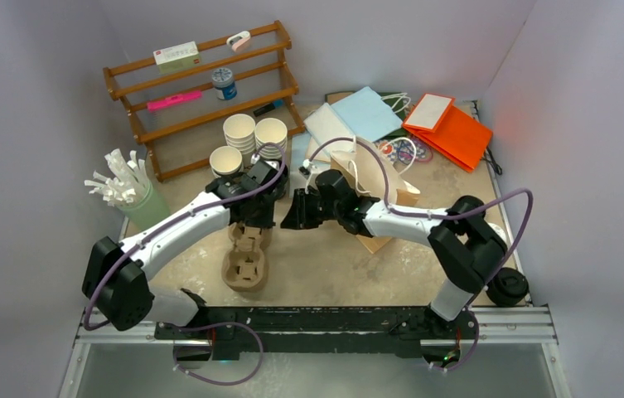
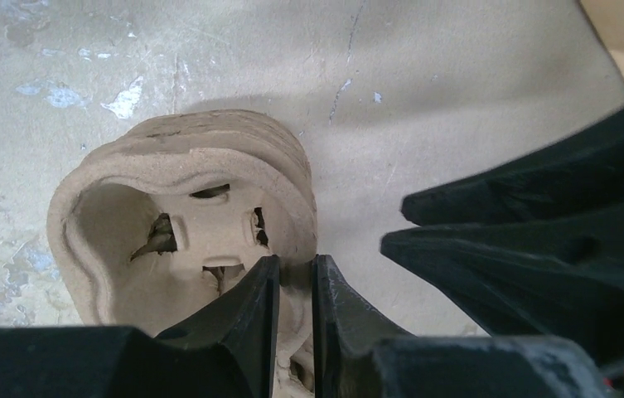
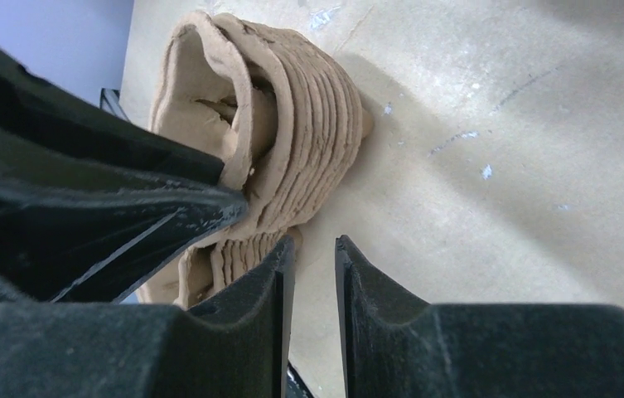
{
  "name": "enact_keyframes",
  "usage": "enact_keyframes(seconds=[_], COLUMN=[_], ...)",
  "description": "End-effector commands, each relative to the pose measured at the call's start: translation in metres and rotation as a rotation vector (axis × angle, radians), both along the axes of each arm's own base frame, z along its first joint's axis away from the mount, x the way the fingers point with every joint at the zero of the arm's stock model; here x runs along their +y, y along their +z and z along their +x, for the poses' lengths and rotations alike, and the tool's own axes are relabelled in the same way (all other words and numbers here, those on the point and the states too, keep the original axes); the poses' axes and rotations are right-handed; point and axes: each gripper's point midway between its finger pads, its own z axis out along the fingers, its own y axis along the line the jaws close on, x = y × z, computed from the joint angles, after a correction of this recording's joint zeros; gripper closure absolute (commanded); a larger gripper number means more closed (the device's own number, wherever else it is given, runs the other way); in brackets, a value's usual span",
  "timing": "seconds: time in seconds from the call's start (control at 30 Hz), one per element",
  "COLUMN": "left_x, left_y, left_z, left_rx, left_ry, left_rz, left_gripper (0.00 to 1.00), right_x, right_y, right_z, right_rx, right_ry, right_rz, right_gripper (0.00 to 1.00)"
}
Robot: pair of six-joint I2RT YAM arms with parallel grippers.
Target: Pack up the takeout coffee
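Note:
A stack of moulded brown pulp cup trays [image 1: 246, 259] lies on the table in front of the arms. My left gripper [image 2: 296, 264] is shut on the top tray's [image 2: 184, 207] right rim, with one finger inside the cup well and one outside. My right gripper [image 3: 315, 245] hangs just beside the stack [image 3: 292, 124], its fingers a narrow gap apart with only bare table between them. In the top view both grippers meet over the stack's far end, left [image 1: 252, 217] and right [image 1: 296, 217]. The takeout coffee cups [image 1: 240, 130], white inside, stand stacked behind the left gripper.
A kraft paper bag [image 1: 374, 211] lies under the right forearm. A wooden rack [image 1: 209, 91] stands at the back left, and a green holder of white straws [image 1: 130, 195] at the left. Coloured bags [image 1: 449, 124] lie at the back right. Black cup [image 1: 507, 288] lids sit by the right base.

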Motion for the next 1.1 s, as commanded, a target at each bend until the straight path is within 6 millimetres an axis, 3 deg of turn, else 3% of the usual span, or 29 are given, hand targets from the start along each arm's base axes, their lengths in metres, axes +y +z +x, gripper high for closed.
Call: enact_keyframes(seconds=[0.0,0.37,0.63,0.77,0.9,1.07], left_x=[-0.003,0.002,0.006,-0.009,-0.029,-0.039], left_y=[0.037,0.050,0.096,0.113,0.116,0.119], left_z=[0.009,0.005,0.002,-0.001,-0.004,-0.001], left_rx=[-0.098,-0.105,-0.104,-0.098,-0.070,-0.089], left_ry=[0.020,0.031,0.031,0.013,0.011,0.022], left_rz=[-0.066,-0.066,-0.058,-0.144,-0.251,-0.314], left_gripper=[0.88,0.90,0.91,0.91,0.91,0.90], right_x=[0.023,0.037,0.027,0.015,-0.004,-0.017], right_y=[0.025,0.027,0.052,0.084,0.126,0.163], right_z=[0.009,0.009,0.000,-0.007,-0.014,-0.021], right_rx=[-0.014,0.014,-0.027,-0.080,-0.185,-0.269], right_ry=[0.037,0.068,0.097,0.094,0.079,0.075], right_rz=[0.106,0.155,0.157,0.170,0.182,0.211], right_gripper=[0.72,0.64,0.63,0.63,0.62,0.58])
